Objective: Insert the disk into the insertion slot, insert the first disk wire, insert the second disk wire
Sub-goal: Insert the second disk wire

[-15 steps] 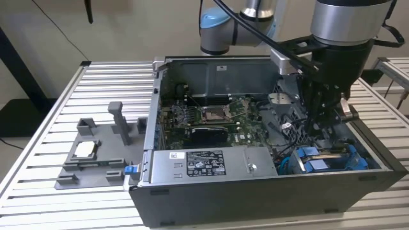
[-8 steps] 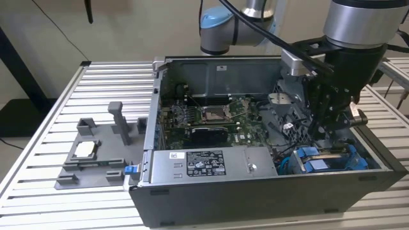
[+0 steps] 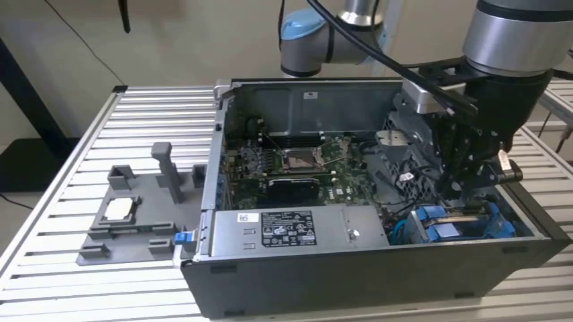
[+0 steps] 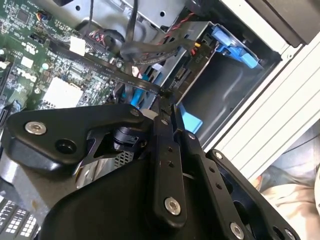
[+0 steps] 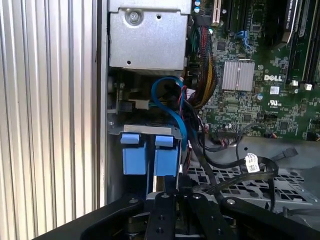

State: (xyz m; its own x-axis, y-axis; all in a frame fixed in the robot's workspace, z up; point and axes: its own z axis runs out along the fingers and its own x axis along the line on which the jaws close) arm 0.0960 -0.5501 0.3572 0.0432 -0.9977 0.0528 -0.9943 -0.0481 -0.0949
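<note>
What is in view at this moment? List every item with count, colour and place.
computer case: one, dark grey, open, on the slatted table
slatted table: one, silver
motherboard: one, green, inside the case
power-supply box: one, grey, at the case's near wall
insertion slot: one, grey with blue fittings, at the case's corner on the exterior view's right
fixture: one, grey, on the table beside the case
gripper: one, black, over the insertion slot, fingers closed together
</note>
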